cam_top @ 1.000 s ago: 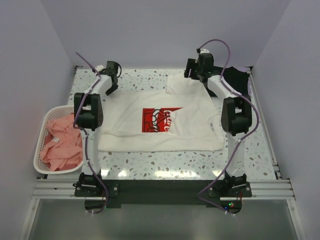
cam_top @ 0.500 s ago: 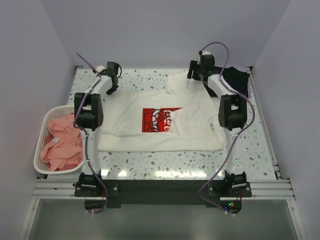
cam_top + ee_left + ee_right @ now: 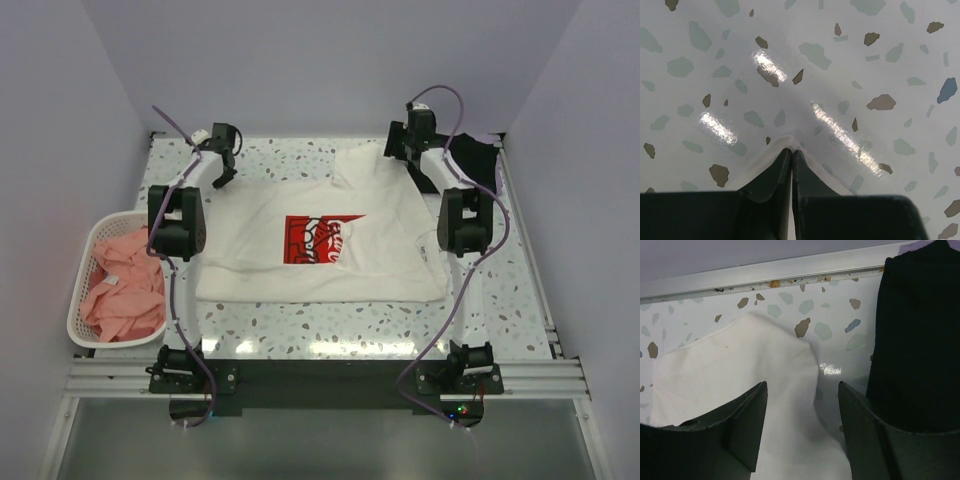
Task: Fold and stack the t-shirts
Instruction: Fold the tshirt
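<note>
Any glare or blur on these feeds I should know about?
Left wrist: glare streaks on the table around the shut left claw. Right wrist: one small glint beside the white t-shirt. Top external: reflections along the table's near edge, otherwise sharp.

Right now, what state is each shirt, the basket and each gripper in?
white t-shirt: spread out, print showing.
black t-shirt: lying far right, untouched.
salmon-pink t-shirts: heaped in the basket.
basket: upright, holding them.
left gripper: shut on the white t-shirt's edge.
right gripper: open over the white t-shirt's corner.
</note>
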